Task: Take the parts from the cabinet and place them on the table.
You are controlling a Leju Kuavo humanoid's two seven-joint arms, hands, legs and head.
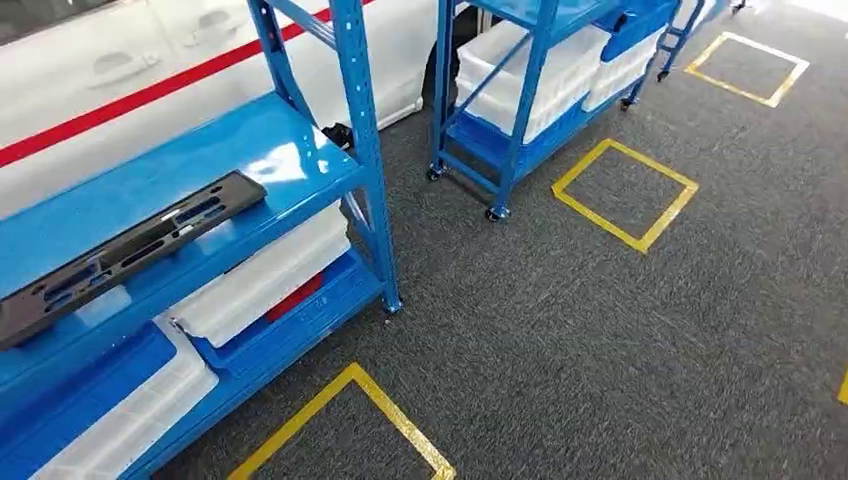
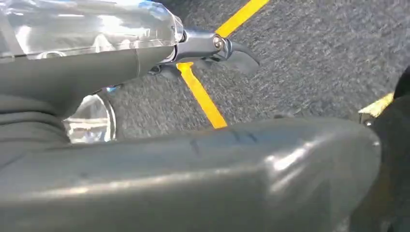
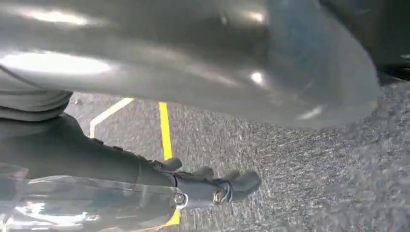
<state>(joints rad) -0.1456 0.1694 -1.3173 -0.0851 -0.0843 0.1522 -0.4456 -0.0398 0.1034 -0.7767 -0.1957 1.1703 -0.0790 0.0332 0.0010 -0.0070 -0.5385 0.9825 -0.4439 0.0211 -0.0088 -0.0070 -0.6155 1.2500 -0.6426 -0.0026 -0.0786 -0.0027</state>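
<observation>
Black part on the blue rack, both hands empty

Head view: long black slotted part [image 1: 125,250] lying flat on blue cabinet [image 1: 290,150] top shelf. Left wrist: left hand [image 2: 212,48] extended, holding nothing, over grey carpet [image 2: 314,58]. Right wrist: right hand [image 3: 212,186] likewise spread, empty.

Bright even light, shelf [image 1: 270,150] glare, blurred wrist views

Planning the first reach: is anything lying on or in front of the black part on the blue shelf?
Nothing visible covers the black part; it lies alone on the blue shelf, its front edge open. Both hands hang over the carpet.
</observation>
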